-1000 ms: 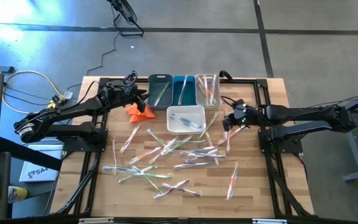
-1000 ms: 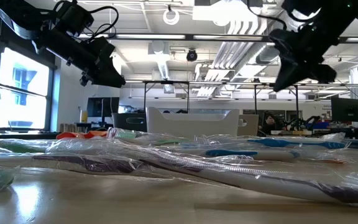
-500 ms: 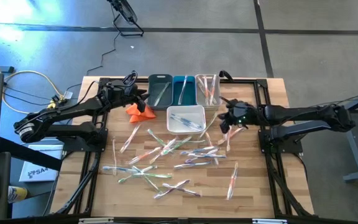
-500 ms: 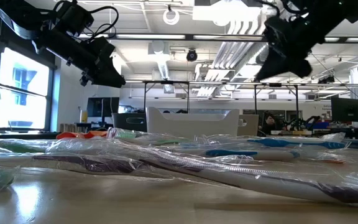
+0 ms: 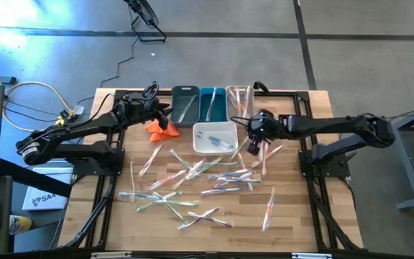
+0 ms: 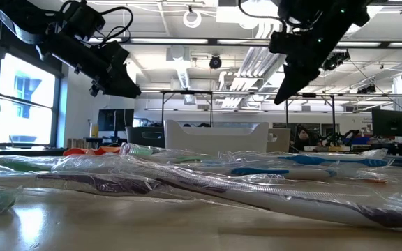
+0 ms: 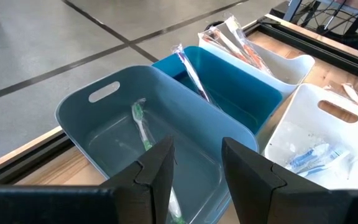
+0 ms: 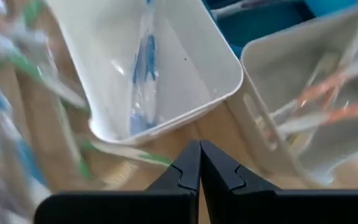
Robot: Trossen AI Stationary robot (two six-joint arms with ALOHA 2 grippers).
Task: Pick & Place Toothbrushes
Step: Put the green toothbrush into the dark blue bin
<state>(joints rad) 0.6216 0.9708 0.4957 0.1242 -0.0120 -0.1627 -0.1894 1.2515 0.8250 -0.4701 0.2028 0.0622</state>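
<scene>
The clenched, empty right gripper (image 5: 254, 135) hovers right of centre; scattered toothbrushes (image 5: 192, 183) lie lower-left (left gripper (image 5: 165, 109) parted).

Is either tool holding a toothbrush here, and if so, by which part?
Neither. The right tool is shut and empty; the left tool is open over the grey-blue bin.

Orange cloth (image 5: 160, 128) beside grey bin (image 5: 184, 104)

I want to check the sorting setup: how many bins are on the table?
4: grey-blue bin, blue bin and clear bin in a row along the far edge; white bin just before them.
</scene>
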